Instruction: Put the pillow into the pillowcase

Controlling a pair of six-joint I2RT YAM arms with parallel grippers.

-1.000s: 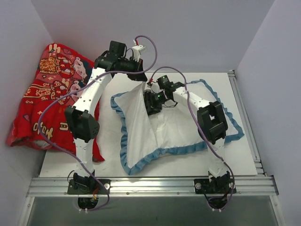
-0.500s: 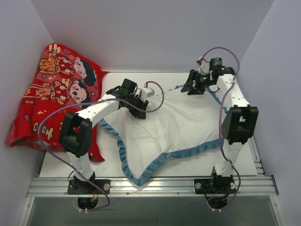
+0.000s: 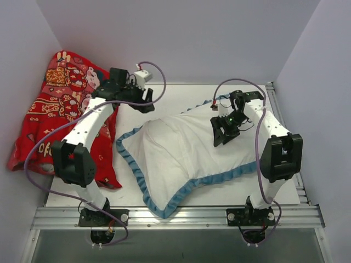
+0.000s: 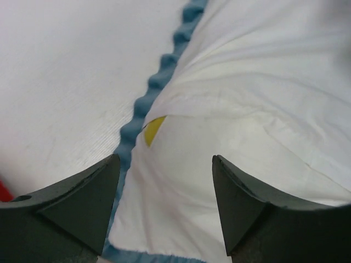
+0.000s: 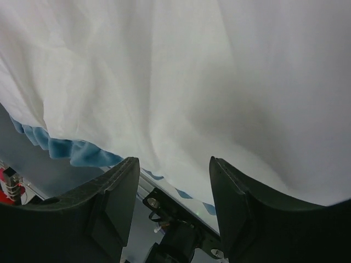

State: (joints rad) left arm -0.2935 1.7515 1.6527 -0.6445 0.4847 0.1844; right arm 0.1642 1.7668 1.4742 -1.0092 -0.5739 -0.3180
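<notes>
The pillowcase (image 3: 181,153) lies puffed up mid-table, white side out, with its blue ruffled trim (image 3: 131,164) around the edge. Of the pillow I see only a small yellow sliver (image 4: 153,130) by the trim in the left wrist view; the rest is hidden. My left gripper (image 3: 147,103) hovers over the cover's far left corner, open, with nothing between its fingers (image 4: 164,161). My right gripper (image 3: 221,131) hangs open over the cover's right part, facing white cloth (image 5: 173,161) and a stretch of blue trim (image 5: 77,150).
A red cartoon-figure cloth (image 3: 60,109) is heaped at the left, partly under the left arm. The white table (image 3: 279,186) shows at the right. An aluminium rail (image 3: 175,215) runs along the near edge. Grey walls close in on three sides.
The left gripper has opened, let go of the cover and drawn back to the far left. The right arm has swung from the far right corner onto the cover's right part. The cover is still puffed up.
</notes>
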